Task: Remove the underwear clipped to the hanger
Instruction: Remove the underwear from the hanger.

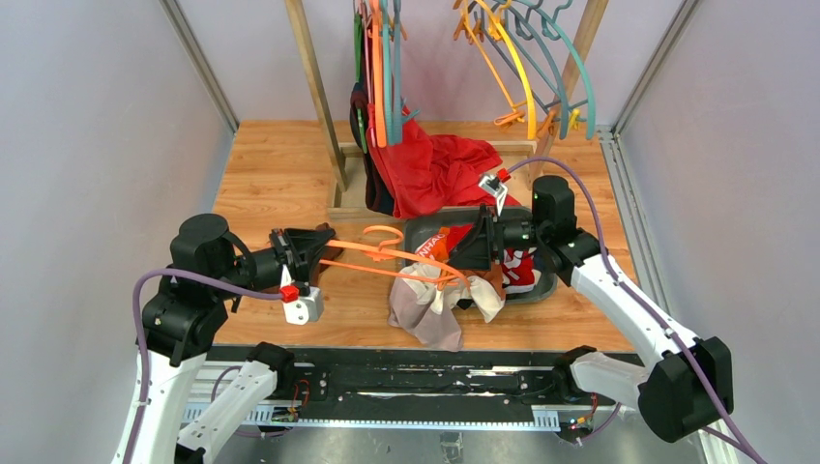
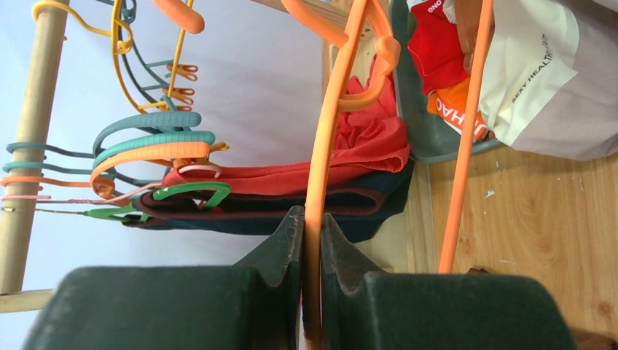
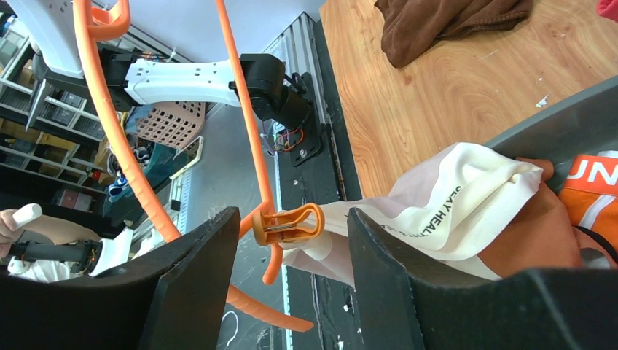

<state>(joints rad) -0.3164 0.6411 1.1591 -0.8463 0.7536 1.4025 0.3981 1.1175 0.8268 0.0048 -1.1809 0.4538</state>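
My left gripper [image 1: 324, 253] [image 2: 312, 219] is shut on the bar of an orange hanger [image 1: 387, 259] [image 2: 331, 138], which lies level above the table. Pale beige underwear [image 1: 430, 314] [image 3: 466, 197] with black lettering hangs from the hanger's orange clip [image 3: 288, 224]. My right gripper [image 1: 462, 259] [image 3: 291, 219] is open, its fingers on either side of that clip without touching it. Red underwear with white trim [image 1: 517, 271] lies in the grey tray [image 1: 416, 232]. An orange-banded piece [image 3: 594, 197] shows at the right edge of the right wrist view.
A wooden rack [image 1: 314, 87] at the back carries several coloured hangers [image 1: 382, 68] and a large red cloth [image 1: 435, 169] over a dark one. A brown cloth [image 3: 452, 22] lies on the wooden tabletop [image 1: 280, 184]. Grey walls close in both sides.
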